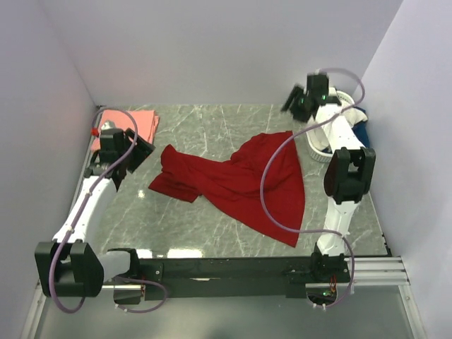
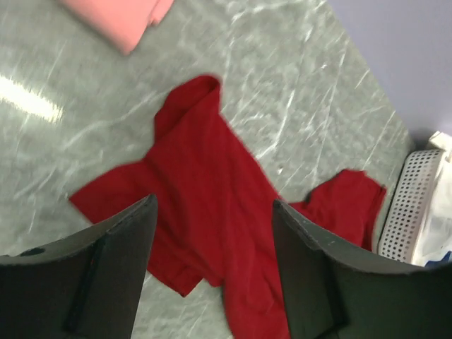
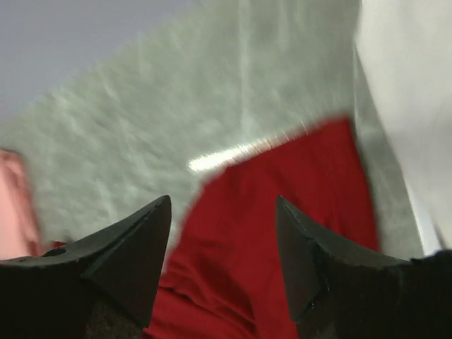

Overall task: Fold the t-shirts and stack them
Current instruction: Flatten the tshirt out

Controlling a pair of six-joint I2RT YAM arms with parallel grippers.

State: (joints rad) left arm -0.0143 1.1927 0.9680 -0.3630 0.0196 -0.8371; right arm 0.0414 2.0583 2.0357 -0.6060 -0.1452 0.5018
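A deep red t-shirt (image 1: 240, 180) lies crumpled and spread across the middle of the table; it also shows in the left wrist view (image 2: 212, 205) and the right wrist view (image 3: 282, 233). A folded salmon pink t-shirt (image 1: 138, 123) lies at the back left, and its corner shows in the left wrist view (image 2: 120, 21). My left gripper (image 1: 138, 152) is open and empty, raised left of the red shirt. My right gripper (image 1: 295, 104) is open and empty, raised above the shirt's back right corner by the basket.
A white slatted basket (image 1: 326, 141) stands at the back right with white and blue cloth in it; it shows in the left wrist view (image 2: 417, 205). Grey walls close in the table on three sides. The black arm rail (image 1: 233, 272) runs along the near edge.
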